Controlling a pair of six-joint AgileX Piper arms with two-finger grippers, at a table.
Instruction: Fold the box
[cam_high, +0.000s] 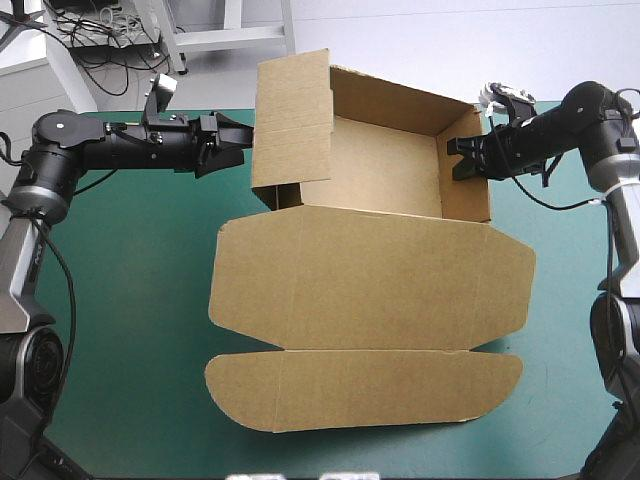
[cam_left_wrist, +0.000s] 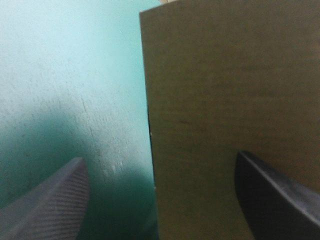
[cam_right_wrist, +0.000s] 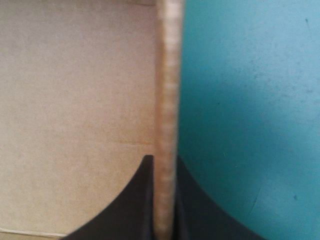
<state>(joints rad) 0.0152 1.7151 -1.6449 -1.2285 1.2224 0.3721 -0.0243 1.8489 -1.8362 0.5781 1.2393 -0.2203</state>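
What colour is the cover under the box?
The cover is plain teal-green. It shows best in the high view, around the brown box.

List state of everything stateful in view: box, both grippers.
box: open tray, walls raised, lid flat toward the near edge.
left flap: upright, not tucked in.
left gripper: jaws open, the left flap's edge between them.
right gripper: jaws shut on the box at its right wall.
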